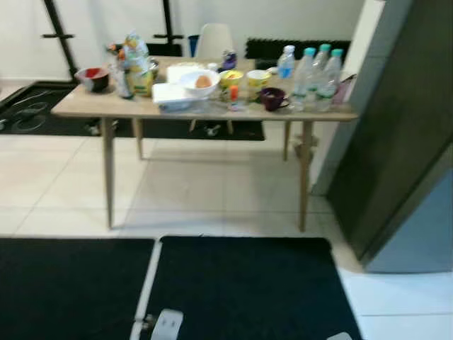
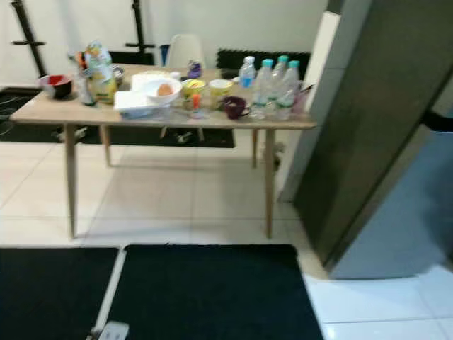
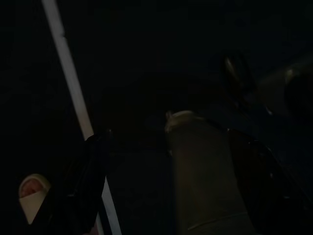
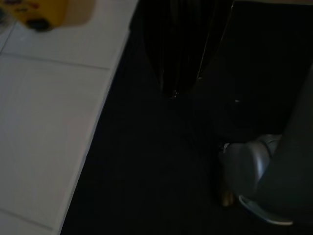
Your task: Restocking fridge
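You were at approach step, nothing picked yet. Water bottles [image 1: 315, 74] stood on worktop [image 1: 85, 106] far right end, fridge [image 1: 403, 163] just right. Both arms hung idle; left tool and right tool state, can't tell. Next: walk up, reach bottle.

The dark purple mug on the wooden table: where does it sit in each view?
Left eye view: dark purple mug right of centre, near the table's front edge.
Right eye view: the mug at upper centre.
Wrist views: dark floor mat, no table.
Shared landmark: the water bottles on the mug's right.
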Motion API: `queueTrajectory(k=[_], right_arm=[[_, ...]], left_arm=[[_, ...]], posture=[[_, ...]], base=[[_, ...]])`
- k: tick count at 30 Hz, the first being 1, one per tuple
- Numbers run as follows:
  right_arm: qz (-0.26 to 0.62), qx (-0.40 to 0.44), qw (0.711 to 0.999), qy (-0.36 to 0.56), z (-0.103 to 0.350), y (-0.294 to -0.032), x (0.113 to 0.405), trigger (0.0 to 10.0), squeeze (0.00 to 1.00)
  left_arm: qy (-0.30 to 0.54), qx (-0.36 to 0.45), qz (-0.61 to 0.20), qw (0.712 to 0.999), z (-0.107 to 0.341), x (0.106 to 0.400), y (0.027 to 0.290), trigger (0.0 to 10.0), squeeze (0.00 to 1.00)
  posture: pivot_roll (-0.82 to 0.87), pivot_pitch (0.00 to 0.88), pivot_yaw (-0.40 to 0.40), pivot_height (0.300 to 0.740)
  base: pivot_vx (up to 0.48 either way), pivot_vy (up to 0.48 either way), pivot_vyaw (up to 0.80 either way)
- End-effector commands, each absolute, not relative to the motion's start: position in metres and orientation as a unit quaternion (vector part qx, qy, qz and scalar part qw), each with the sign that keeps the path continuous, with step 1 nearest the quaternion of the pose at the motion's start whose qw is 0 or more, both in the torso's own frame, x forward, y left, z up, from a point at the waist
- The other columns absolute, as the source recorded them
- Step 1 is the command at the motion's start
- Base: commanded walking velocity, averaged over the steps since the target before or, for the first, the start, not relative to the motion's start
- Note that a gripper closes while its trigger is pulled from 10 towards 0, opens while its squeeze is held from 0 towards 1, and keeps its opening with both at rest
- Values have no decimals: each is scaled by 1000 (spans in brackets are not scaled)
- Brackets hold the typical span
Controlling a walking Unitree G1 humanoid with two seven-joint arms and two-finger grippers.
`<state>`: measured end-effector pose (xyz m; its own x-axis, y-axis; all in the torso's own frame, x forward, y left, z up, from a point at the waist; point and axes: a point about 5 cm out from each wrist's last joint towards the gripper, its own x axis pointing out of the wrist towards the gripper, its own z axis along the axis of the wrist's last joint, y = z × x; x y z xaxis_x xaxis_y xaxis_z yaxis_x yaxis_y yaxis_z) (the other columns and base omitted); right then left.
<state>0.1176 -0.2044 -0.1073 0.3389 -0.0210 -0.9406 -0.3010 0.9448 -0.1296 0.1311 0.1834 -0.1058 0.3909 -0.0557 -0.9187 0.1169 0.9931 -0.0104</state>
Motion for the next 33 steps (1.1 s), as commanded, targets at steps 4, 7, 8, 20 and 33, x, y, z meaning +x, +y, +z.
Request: queueTrajectory(k=[4,7,8,20,33], right_arm=[[83,-144,806,568,-107,-207,119,10000,0],[84,-144,807,566,-106,-207,120,10000,0],[85,-143,808,566,-106,-206,120,10000,0],[85,-140,811,562,-106,-205,121,10000,0],[92,-148,809,561,-106,-206,119,10000,0]], left_arm=[[546,28,-53,835,-105,133,182,10000,0],[541,28,-51,839,-104,135,183,10000,0],[540,28,-50,840,-104,135,183,10000,0],[535,15,-50,843,-103,137,183,10000,0],[536,27,-42,843,-102,139,188,10000,0]], posture=[[-20,5,-17,740],[-19,6,-15,740],[-19,6,-15,740],[-22,10,-13,740],[-22,0,-14,740]], base=[[0,0,-781],[0,0,-781],[0,0,-781],[0,0,-65],[0,-214,0]])
